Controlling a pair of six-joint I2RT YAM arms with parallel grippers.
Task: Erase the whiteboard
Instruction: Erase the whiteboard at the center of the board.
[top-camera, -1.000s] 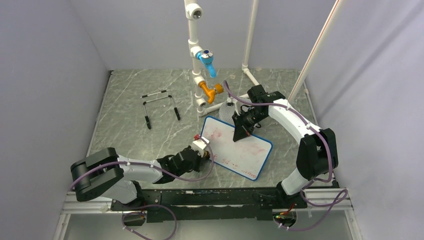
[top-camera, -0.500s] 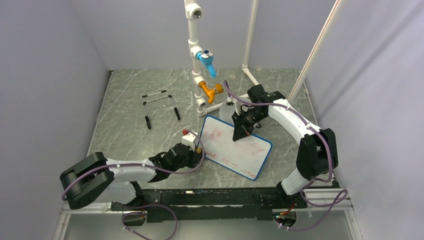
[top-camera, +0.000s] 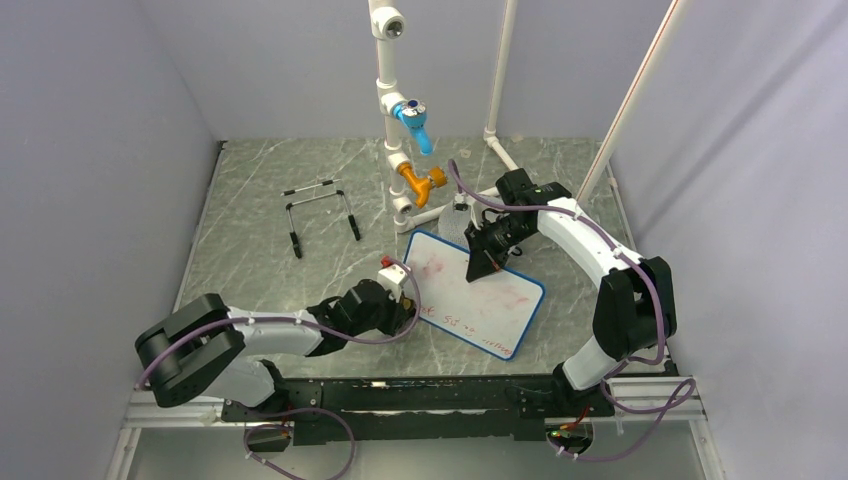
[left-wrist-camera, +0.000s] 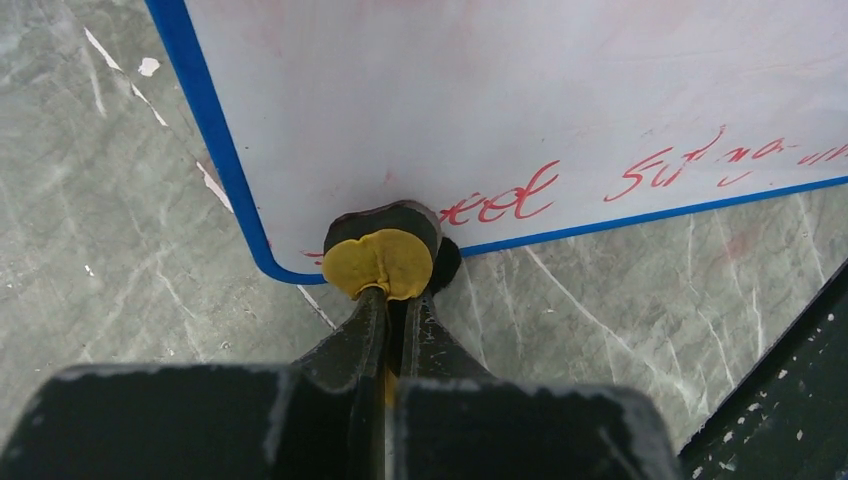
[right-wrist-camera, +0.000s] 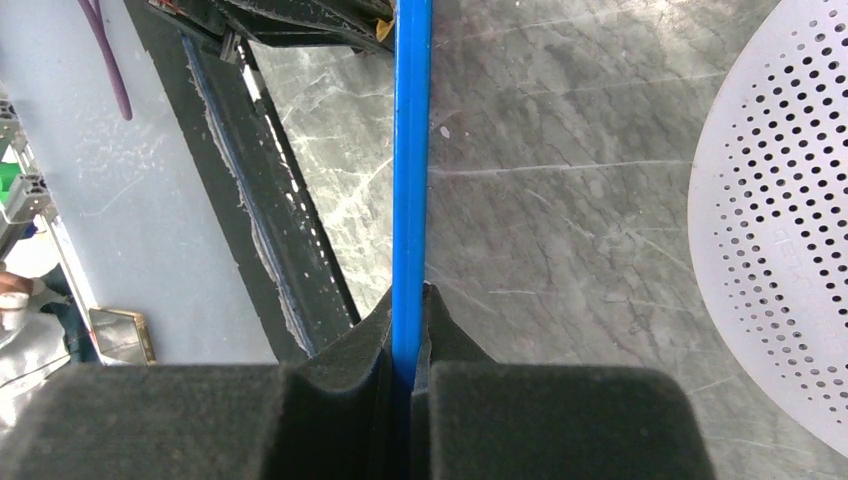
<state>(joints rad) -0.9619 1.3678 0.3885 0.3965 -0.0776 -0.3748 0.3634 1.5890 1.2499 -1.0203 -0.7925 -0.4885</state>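
- The whiteboard (top-camera: 482, 292) is held tilted on the table (top-camera: 260, 275) right of centre, skewed, one corner toward the pipe rig (top-camera: 398, 150) and one toward my bases.
- My right gripper (top-camera: 479, 268) is pinched on the board's far edge. In the right wrist view the fingers (right-wrist-camera: 360, 345) are closed on the blue frame (right-wrist-camera: 412, 150), seen edge-on.
- My left gripper (left-wrist-camera: 394, 305) is pressed together on a small eraser (left-wrist-camera: 380, 258) with a yellow back and a dark pad. The pad sits on the board's near-left corner, touching the frame.
- Handling, as I judge it: the board is thin, light and stiff, with a slick face. It would skate or pivot under a wipe unless clamped. The frame edge is the only grip; the face offers none.
- The clamped edge is raised off the table.
- Red writing (left-wrist-camera: 520, 195) runs along the near edge. Farther up there are only faint pink smears (top-camera: 437, 265).
- The surface is grey marbled sheet, smooth, and likely gives little friction under the board.
- Room: a perforated grey disc (right-wrist-camera: 785, 220) sits just beyond the clamped edge. A wire stand (top-camera: 322, 212) is well apart on the left. Walls close in on three sides. The base rail (top-camera: 420, 395) is near the board's lower corner, so wipes toward me have little room.
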